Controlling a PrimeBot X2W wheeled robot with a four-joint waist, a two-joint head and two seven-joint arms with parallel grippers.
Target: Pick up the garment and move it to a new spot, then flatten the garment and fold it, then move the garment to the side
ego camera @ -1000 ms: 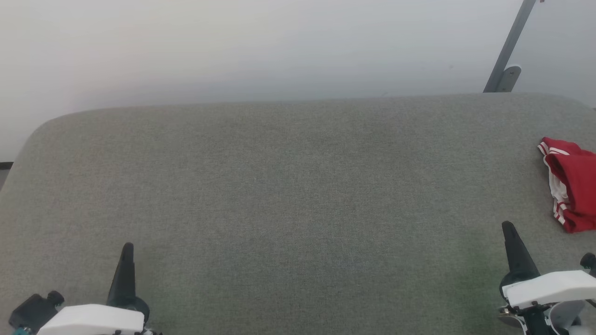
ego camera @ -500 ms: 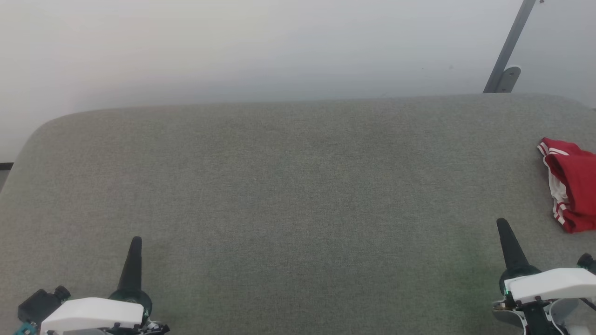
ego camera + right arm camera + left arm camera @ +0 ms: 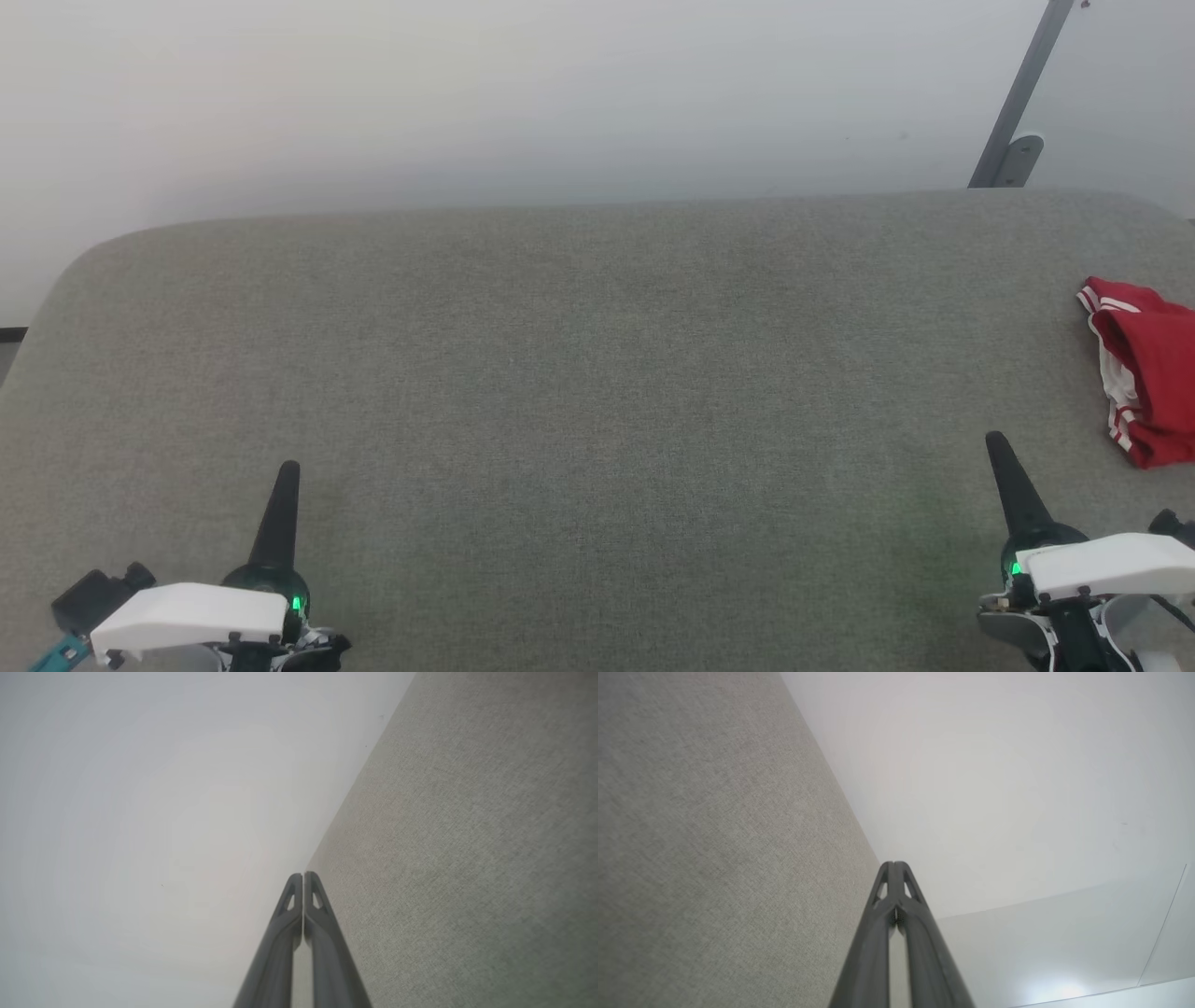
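– So, your garment point(image 3: 1146, 373) is way over at the right edge of the head view. It's bunched in a red heap on the grey fabric-covered table point(image 3: 597, 373) and cut off by the frame, so you can't tell how far it runs to the right.

– Yep, and going by the part you can see, its long axis runs far-to-near across the table, not side to side. The white-and-red striped trim point(image 3: 1113, 373) lines the edge facing the table's middle, and one striped corner pokes toward the far left. Past it, a grey pole point(image 3: 1018, 93) slants up the pale wall behind the table's far right corner.

– How about your grippers? Your right gripper point(image 3: 995, 443) is the closer one, low at the right and apart from the cloth. The garment lies ahead of it and off to its right. It points at the far edge, leaning a bit left.

– The right wrist view settles it: its fingers point(image 3: 280, 952) are pressed together tip to tip with nothing between them. Your left gripper point(image 3: 288, 471) is the same, clenched and empty in the left wrist view. It's low at the left, well apart from the garment, with the whole width of the table between them.
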